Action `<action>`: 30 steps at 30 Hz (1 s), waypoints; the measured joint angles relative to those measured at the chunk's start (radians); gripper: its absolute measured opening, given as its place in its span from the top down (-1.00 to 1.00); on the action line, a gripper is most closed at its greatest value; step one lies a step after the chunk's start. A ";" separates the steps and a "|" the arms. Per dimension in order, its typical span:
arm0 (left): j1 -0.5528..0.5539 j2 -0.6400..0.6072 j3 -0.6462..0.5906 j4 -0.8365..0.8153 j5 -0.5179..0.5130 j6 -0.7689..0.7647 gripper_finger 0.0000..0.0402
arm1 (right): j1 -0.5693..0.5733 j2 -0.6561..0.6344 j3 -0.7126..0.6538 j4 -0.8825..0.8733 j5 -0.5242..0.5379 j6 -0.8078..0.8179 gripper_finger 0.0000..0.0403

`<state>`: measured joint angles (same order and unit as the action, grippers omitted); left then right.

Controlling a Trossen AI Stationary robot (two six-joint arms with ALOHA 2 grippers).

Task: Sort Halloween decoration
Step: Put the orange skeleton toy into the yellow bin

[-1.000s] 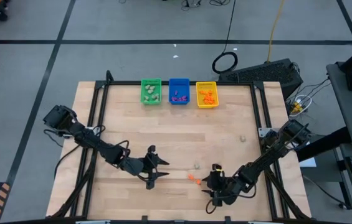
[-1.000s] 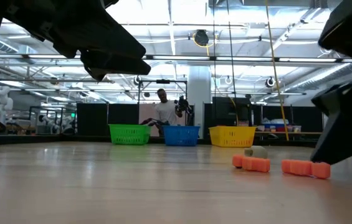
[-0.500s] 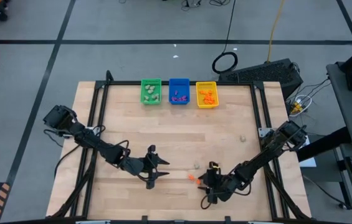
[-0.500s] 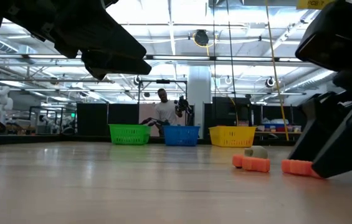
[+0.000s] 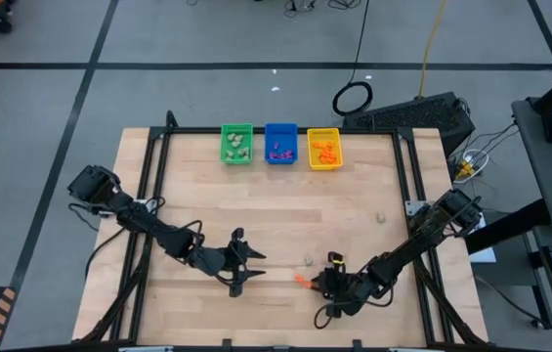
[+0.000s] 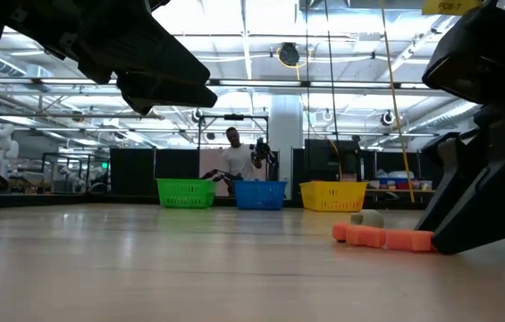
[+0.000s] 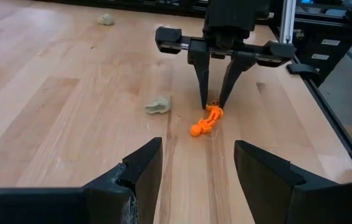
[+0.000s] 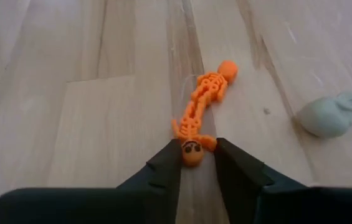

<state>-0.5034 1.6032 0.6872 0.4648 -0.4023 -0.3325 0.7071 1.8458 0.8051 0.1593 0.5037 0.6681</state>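
Sorting is nearing its end: the far green bin (image 5: pixel 236 144), blue bin (image 5: pixel 280 143) and yellow bin (image 5: pixel 323 149) are already holding trinkets. The right gripper (image 7: pixel 215 104) is pinching narrowly on an orange skeleton (image 8: pixel 199 114) near the table's front, two pale trinkets (image 7: pixel 157 106) are lying loose, and the left gripper (image 5: pixel 252 266) is hovering half-open nearby.

Wood table (image 5: pixel 197 196): 3 bins (image 5: pixel 280 145), scattered trinkets (image 5: pixel 307 260).
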 joint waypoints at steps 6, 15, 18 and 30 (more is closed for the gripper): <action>0.000 0.000 0.000 0.000 0.000 0.000 0.01 | 0.000 -0.008 -0.002 -0.006 -0.005 -0.008 0.73; 0.000 0.000 0.000 0.000 0.000 0.000 0.01 | 0.001 -0.040 -0.004 -0.017 -0.028 -0.042 0.85; 0.000 0.000 0.000 0.000 0.000 0.000 0.01 | 0.001 -0.041 -0.004 -0.015 -0.037 -0.052 0.83; 0.000 0.000 0.000 0.000 0.000 0.000 0.01 | 0.001 -0.042 -0.004 -0.002 -0.024 -0.120 0.83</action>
<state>-0.5034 1.6028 0.6872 0.4648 -0.4023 -0.3328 0.7082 1.8038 0.8009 0.1570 0.4802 0.5479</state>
